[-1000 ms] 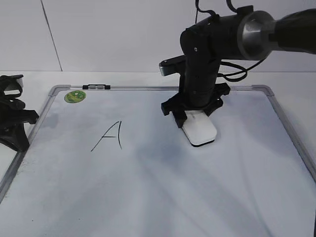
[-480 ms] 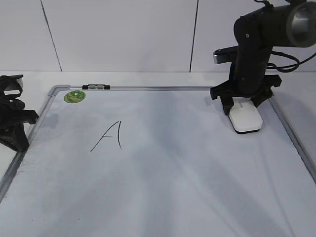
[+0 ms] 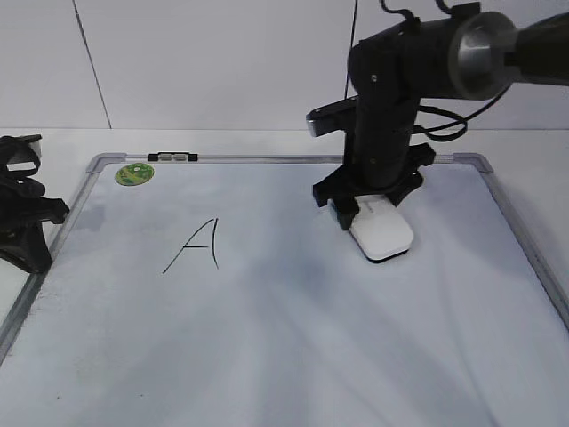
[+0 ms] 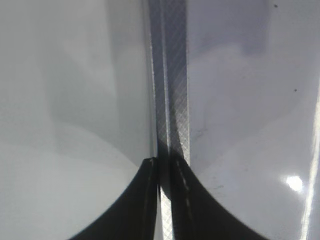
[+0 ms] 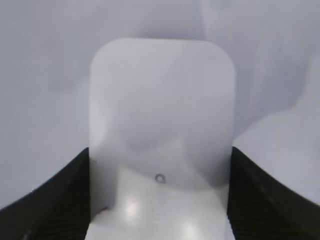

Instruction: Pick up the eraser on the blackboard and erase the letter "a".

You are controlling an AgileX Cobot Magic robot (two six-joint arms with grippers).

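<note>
The white eraser [image 3: 382, 234] lies flat on the blackboard [image 3: 293, 338], right of centre, held between the jaws of my right gripper [image 3: 369, 206]. In the right wrist view the eraser [image 5: 162, 125] fills the middle with a black finger on each side of it. A smudged grey patch shows on the board around it. No lowercase "a" shows; only a capital "A" [image 3: 196, 245] stands on the left half. My left gripper [image 3: 27, 222] rests at the board's left edge, shut over the silver frame [image 4: 170, 90].
A round green sticker [image 3: 134, 173] and a small black-and-silver clip [image 3: 173, 157] sit at the board's top left. The silver frame rail [image 3: 524, 240] runs along the right edge. A white wall stands behind.
My right gripper with the eraser swept from the board's middle to the top right corner, then back left toward the middle. The left arm has not moved.
</note>
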